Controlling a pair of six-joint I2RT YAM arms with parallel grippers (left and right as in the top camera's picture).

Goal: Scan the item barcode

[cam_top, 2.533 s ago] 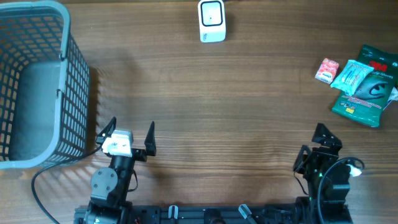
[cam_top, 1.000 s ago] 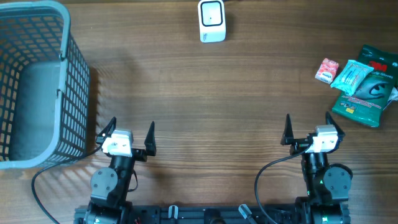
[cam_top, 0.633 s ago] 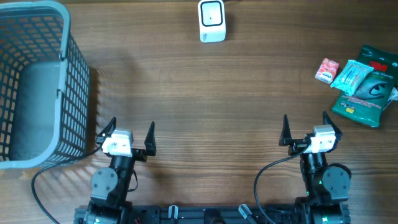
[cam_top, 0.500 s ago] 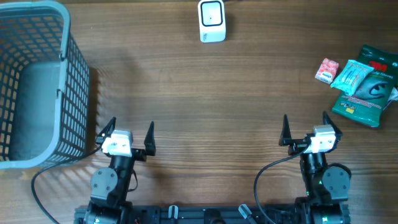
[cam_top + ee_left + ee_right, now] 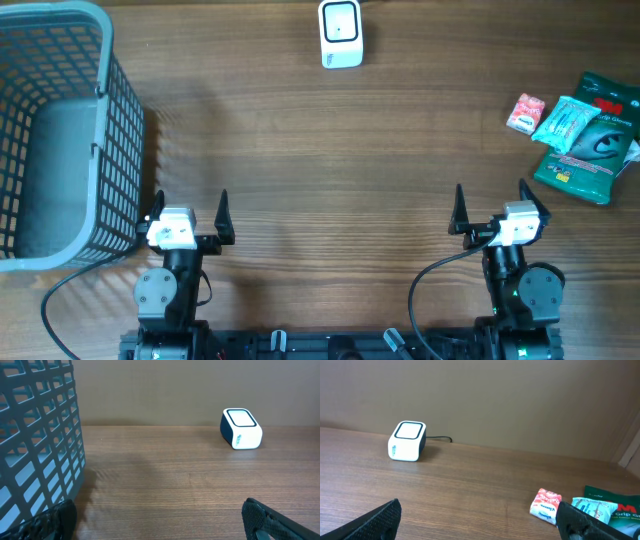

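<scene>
1. The left fingers [image 5: 222, 212] stand spread wide with nothing between them. They hover high over the near edge of the bench [image 5: 330, 180], just beside the blue-grey basket [image 5: 120, 150].
2. The right fingers [image 5: 458, 206] are likewise spread wide and hold nothing. They sit at the near edge on the right side, pointing toward the far edge.
3. The items lie in a cluster at the right end of the bench, well apart from both arms and beyond the right fingers, to their right.
4. The red packet [image 5: 525, 113] is the leftmost of the three. It lies flat, a little tilted, and it is too small to tell its long axis with certainty.
5. The teal packet [image 5: 565, 123] lies just beside the red one and partly on top of the green pack [image 5: 592, 150]. Its long axis runs diagonally, from the near-left up to the far-right.
6. The green pack is the largest. It lies flat, with its long axis running near to far and its far end leaning slightly right.
7. No barcode can be made out on any item at this size.
8. The white scanner [image 5: 341, 33] stands at the far edge, near the middle, well apart from the items. Its dark-rimmed window faces upward, and a cable [image 5: 441, 438] leaves its back.
</scene>
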